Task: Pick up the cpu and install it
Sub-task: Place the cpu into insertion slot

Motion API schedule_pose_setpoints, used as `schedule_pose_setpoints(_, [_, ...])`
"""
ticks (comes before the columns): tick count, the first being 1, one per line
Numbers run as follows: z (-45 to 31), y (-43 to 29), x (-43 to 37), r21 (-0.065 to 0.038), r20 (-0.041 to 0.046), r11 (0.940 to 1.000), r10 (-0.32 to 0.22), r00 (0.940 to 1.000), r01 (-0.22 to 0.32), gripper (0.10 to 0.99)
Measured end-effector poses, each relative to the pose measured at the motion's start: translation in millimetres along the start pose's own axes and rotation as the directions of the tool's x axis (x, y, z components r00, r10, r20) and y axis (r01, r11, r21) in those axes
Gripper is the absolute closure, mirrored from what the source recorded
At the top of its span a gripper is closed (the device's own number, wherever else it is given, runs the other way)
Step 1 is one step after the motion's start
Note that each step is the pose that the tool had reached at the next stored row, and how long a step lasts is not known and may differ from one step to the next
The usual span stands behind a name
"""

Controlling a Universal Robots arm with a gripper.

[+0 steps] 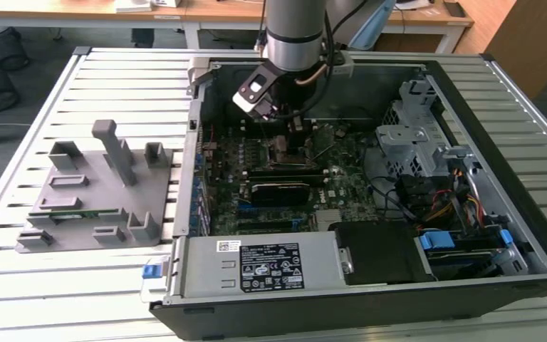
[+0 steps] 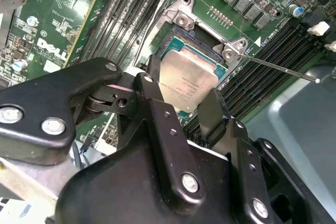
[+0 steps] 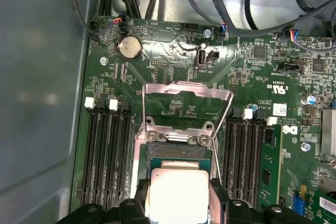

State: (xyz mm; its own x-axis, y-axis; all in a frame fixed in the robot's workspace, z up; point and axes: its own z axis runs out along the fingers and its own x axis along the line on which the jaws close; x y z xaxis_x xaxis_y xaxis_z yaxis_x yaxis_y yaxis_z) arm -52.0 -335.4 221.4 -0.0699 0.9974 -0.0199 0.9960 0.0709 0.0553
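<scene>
**Fingers [image 2: 151, 98] clamped on the cpu [image 2: 188, 81] right over the open socket [image 3: 178, 152]**

From where I stand, the arm [image 1: 293, 28] comes straight down into the open computer case [image 1: 350, 317]. Its wrist is upright. The gripper [image 1: 288, 122] hangs low over the green board [image 1: 350, 182], near the case wall farthest from the exterior view's camera.

In both wrist views the two black fingers press against opposite edges of the cpu, one on each side, and its silvery top faces up between them. The chip lies flat and square to the socket, directly over it. I can't tell whether it is fully seated or a touch above.

The socket's metal frame [image 3: 186, 90] stands flipped open just beyond the chip, and a thin lever [image 2: 283, 70] sticks out past one corner. Rows of black memory slots [image 3: 105, 150] flank the socket on both sides.

A grey plastic fixture [image 1: 93, 199] sits on the slatted table [image 1: 45, 299], beside the case and toward the table's edge at the exterior view's left, well apart from the gripper.
</scene>
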Motion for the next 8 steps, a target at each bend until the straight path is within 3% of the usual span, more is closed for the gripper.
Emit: schedule_pose_setpoints(8, [6.6,-0.1,2.9,0.0,0.0013,0.9997,0.024,0.9997,-0.024,0.557])
